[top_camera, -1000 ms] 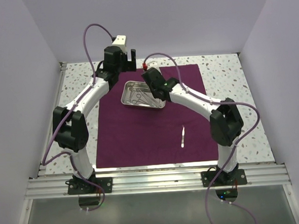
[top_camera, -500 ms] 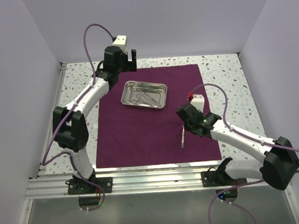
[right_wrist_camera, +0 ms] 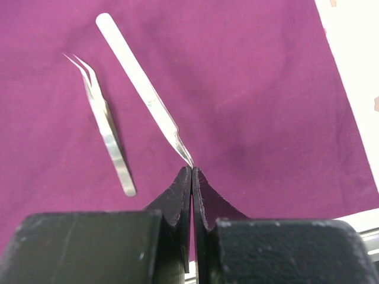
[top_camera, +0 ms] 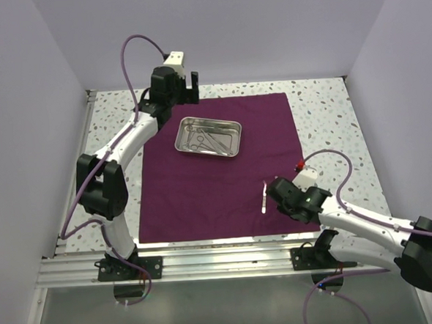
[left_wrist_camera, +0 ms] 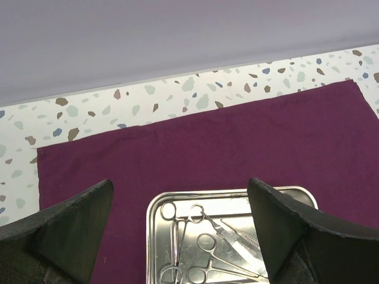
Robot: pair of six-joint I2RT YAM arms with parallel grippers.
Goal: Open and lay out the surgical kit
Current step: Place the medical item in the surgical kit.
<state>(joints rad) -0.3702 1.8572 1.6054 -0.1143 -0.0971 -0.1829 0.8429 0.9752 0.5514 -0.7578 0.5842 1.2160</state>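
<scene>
Pinches straight tweezers [right_wrist_camera: 139, 77] by one end in the closed right pincer [right_wrist_camera: 192, 171], low over the near right of the purple cloth [right_wrist_camera: 249, 89], likely to lay them beside the curved tweezers [right_wrist_camera: 106, 133] lying there. Holds the left pincer [left_wrist_camera: 179, 183] wide open above the steel tray [left_wrist_camera: 155, 204], where scissors and forceps [left_wrist_camera: 201, 248] lie.

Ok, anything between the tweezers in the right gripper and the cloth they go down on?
Nothing visible. The right gripper holds the straight tweezers over bare cloth; the curved tweezers lie alongside, apart from them.
</scene>
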